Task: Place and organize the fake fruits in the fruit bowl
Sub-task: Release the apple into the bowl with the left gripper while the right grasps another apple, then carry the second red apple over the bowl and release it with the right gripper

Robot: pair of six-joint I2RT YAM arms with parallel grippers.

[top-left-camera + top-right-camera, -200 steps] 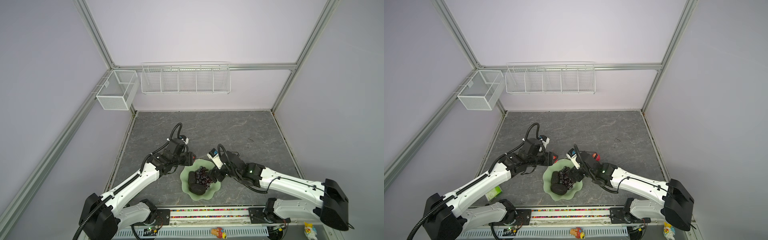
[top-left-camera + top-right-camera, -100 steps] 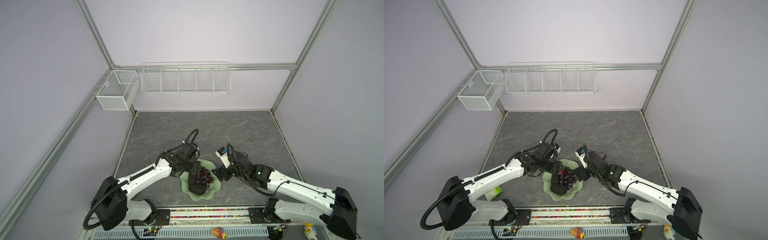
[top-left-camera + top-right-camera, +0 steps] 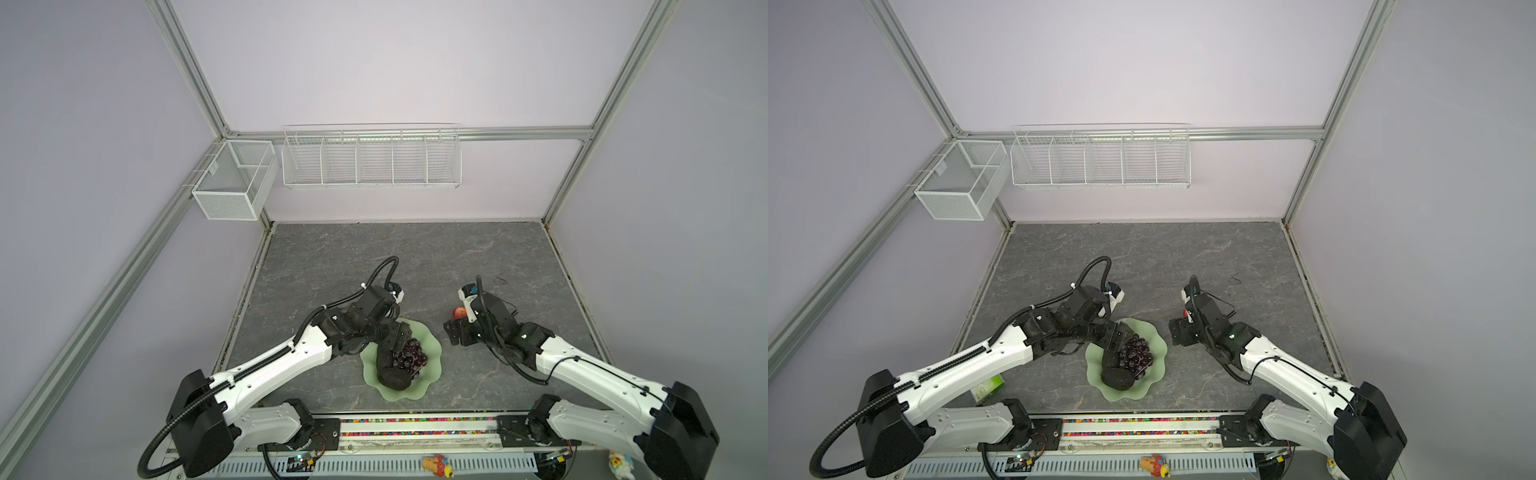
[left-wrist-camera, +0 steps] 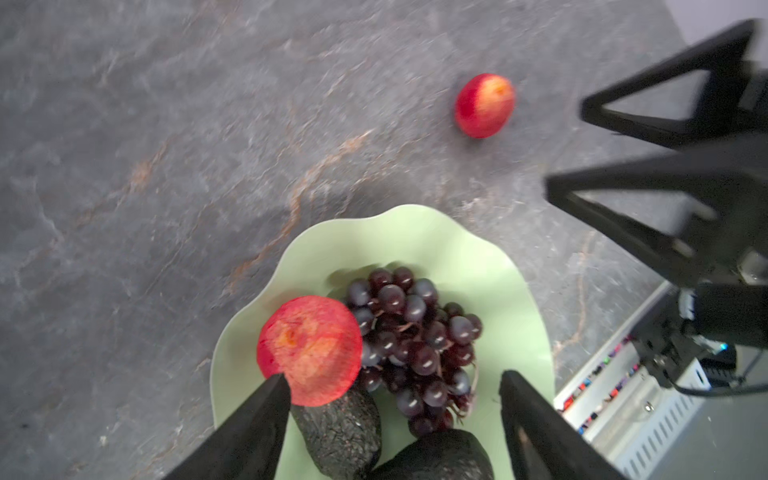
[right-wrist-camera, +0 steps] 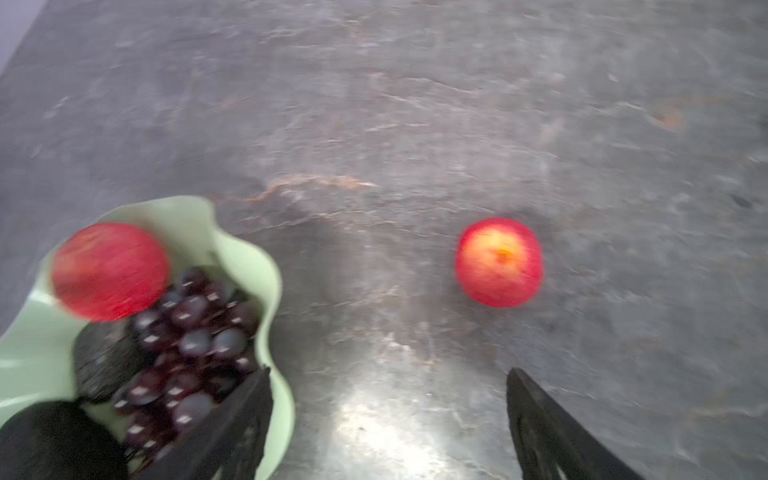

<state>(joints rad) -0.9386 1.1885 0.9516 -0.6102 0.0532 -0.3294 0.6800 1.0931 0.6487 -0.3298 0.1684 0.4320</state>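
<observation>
Loose apple [image 5: 498, 262] on table [image 5: 374, 104], near bowl [image 5: 270, 270], ahead of right gripper [image 5: 387, 376], jaws wide and empty; likely light, hard, smooth, prone to roll, so pinch squarely across its widest middle.

Grapes [image 3: 409, 353], two avocados [image 3: 392, 379] and one apple [image 4: 309, 351] in fruit bowl [image 3: 431, 356], second apple [image 3: 458, 312] on tabletop [image 3: 374, 257] to its right, apart.

Pale green bowl [image 4: 415, 232], red-yellow apple [image 4: 484, 105], purple grapes [image 4: 415, 332], grey veined tabletop [image 4: 166, 124]
</observation>
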